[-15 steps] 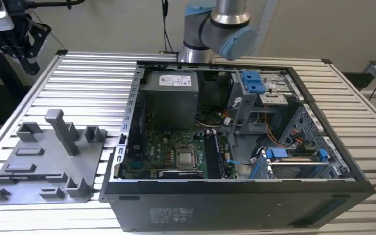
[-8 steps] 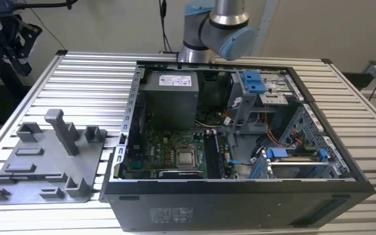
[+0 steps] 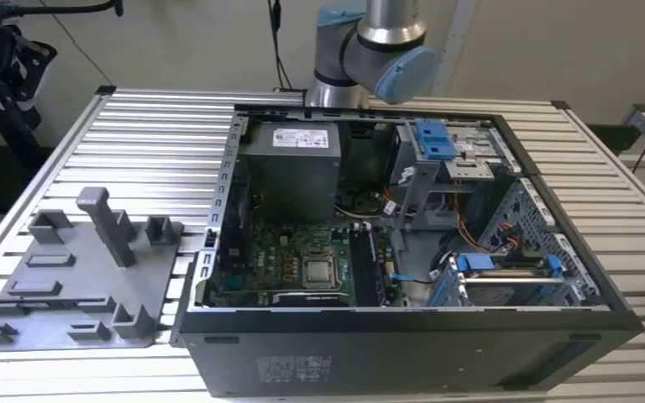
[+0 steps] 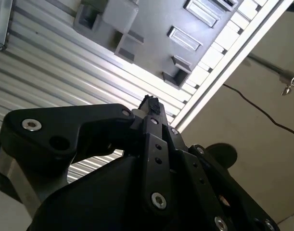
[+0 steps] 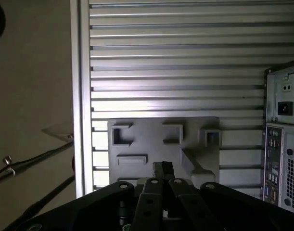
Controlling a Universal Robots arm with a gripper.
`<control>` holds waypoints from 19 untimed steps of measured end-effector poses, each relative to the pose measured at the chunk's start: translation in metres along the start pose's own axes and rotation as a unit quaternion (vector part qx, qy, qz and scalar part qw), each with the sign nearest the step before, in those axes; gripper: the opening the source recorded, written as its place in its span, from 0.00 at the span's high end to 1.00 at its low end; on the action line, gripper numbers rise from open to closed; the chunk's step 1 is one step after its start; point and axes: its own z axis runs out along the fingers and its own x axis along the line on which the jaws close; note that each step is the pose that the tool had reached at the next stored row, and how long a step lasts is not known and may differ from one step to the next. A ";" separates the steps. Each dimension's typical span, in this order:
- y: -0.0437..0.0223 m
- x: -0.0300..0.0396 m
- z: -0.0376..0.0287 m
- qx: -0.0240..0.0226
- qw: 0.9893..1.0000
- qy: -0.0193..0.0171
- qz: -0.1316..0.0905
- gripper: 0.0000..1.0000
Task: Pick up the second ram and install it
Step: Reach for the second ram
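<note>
Second wrist view puts the gripper (image 4: 149, 102) closest: its jaws stand narrow, the tips all but touching. Beneath it lies the grey tray (image 5: 151, 132) with its pockets and posts, resting on the slatted table (image 5: 175, 57), and the computer case (image 3: 412, 336) sits just beside the tray. Farther off, in the exterior view, the green motherboard (image 3: 283, 243) lies inside the case. A long dark strip that I take for the second ram (image 3: 365, 267) stands in the slots just beside the silver chip (image 3: 320, 270); whether it is fully seated I cannot tell. If one end sits proud, the contacts would meet only partly, and a press from such narrow jaws would land unevenly and strain the slot. Loose cables (image 3: 474, 239) near the slots could also snag the gripper.
</note>
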 end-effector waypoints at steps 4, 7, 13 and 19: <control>-0.0004 0.0001 0.0002 0.000 1.000 0.000 0.000 0.89; -0.0047 0.0000 0.0002 0.000 1.000 0.000 0.000 0.89; -0.0209 -0.0005 0.0005 0.000 1.000 0.000 0.000 0.89; -0.0378 -0.0010 0.0009 0.000 1.000 0.000 0.000 0.89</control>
